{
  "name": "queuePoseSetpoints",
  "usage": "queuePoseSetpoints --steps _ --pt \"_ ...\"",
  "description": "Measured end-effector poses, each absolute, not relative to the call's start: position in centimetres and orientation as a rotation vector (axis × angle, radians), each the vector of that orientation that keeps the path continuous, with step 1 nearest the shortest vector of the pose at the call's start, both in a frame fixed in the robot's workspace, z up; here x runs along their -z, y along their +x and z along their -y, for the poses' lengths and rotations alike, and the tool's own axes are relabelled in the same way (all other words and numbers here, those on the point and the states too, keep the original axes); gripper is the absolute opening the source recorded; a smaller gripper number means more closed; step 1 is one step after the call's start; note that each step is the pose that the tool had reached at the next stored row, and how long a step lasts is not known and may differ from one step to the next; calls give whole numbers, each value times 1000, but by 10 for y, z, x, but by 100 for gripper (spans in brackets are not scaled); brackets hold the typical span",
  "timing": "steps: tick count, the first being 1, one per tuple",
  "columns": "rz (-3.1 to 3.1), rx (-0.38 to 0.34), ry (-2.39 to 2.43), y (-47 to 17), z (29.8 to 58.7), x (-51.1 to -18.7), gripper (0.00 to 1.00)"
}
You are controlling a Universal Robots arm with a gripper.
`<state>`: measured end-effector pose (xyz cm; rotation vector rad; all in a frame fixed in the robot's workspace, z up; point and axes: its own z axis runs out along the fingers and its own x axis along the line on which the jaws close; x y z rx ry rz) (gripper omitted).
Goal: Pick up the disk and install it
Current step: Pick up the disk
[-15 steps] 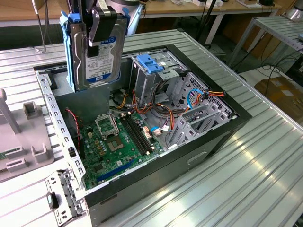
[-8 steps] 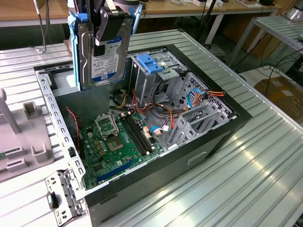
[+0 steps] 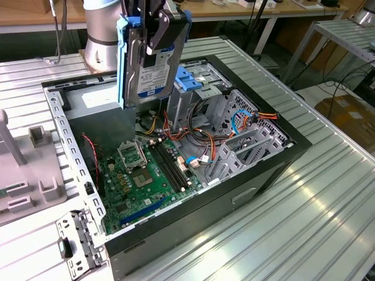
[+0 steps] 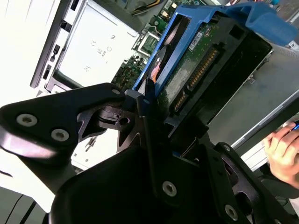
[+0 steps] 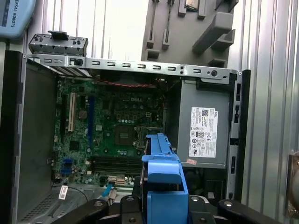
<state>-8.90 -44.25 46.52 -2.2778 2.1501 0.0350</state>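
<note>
While the gripper clamped the disk upright above the open computer case, pickup looked done. It hung apart from the corner drive bay, uninstalled.

The disk has a bright-blue plastic carrier, smooth and faintly glossy, round a dull metal body with a shiny printed label (its underside, in the second wrist view, is a bare green circuit board). The gripper looks matt black. The computer case is bare perforated sheet metal inside and matt black outside. The table is ribbed metal with a satin sheen.
</note>
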Motion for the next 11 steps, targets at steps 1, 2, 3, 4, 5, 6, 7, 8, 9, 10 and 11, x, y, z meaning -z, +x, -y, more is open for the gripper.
queuePoseSetpoints --steps 1,2,3,4,5,6,7,8,9,10,11 --pt "-2150 -36 -2277 -89 444 -465 36" --pt "-2149 -37 -2277 -88 446 -465 36" --pt "-2149 -38 -2276 -88 449 -465 36" --pt "-2148 -39 -2276 -87 450 -465 36" --pt "-2148 -40 -2276 -87 453 -465 36" --pt "-2147 -42 -2275 -86 455 -465 36" --pt "-2147 -43 -2274 -86 458 -465 36" --pt "-2147 -43 -2274 -86 459 -465 36" --pt "-2147 -44 -2274 -85 460 -465 36" --pt "-2146 -44 -2274 -85 460 -465 36" --pt "-2146 -44 -2274 -85 461 -465 36"
